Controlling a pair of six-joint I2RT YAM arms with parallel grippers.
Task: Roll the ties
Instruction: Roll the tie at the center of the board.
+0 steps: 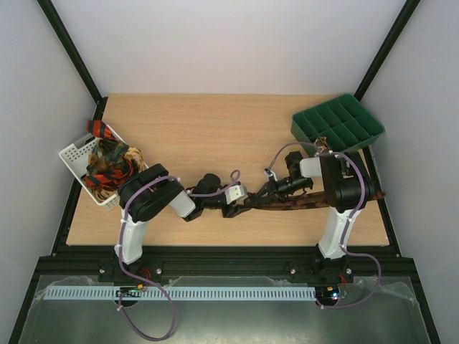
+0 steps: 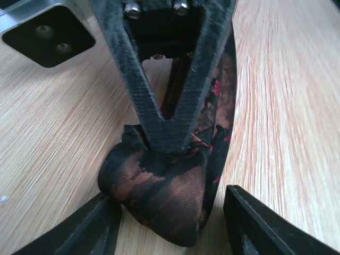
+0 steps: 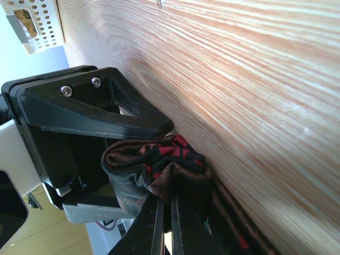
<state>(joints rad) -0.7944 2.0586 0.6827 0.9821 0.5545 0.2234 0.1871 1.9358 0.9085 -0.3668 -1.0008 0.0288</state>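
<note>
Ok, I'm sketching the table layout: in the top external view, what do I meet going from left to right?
White basket → left claw → right claw → green tray.

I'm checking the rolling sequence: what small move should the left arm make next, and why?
Probably close the left gripper on the rolled end of the dark tie: its jaws stand open on either side of that roll, while the right gripper is shut on it.
</note>
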